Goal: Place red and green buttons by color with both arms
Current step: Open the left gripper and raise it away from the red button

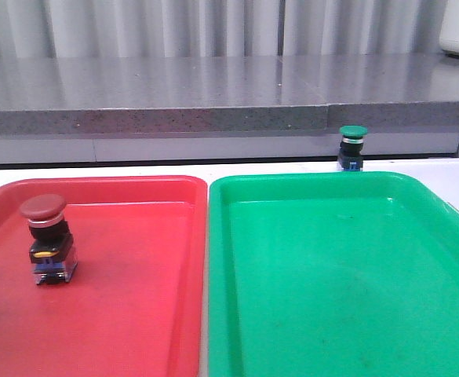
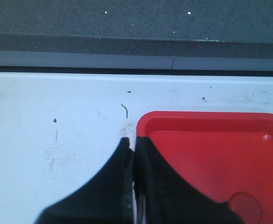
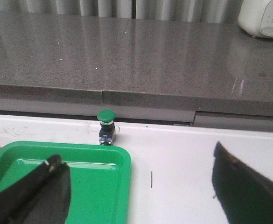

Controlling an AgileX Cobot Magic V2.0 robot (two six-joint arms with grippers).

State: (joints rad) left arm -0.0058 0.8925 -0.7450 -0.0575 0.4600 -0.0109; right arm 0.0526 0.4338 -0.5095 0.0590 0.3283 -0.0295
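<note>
With my right tool (image 3: 136, 186) wide open and empty, a shallow approach could topple the green button (image 1: 352, 147) behind the green tray (image 1: 417, 188).

— Where's the red button (image 1: 47, 238)?
— Upright inside the red tray (image 1: 135, 314), toward its left side: dark red mushroom cap, silver collar, black body, bluish base.
— And the green button (image 1: 352, 148)?
— Upright on the white table (image 3: 183, 154), just beyond the far edge of the green tray (image 1: 339, 298), toward the right. Same build, green cap.
</note>
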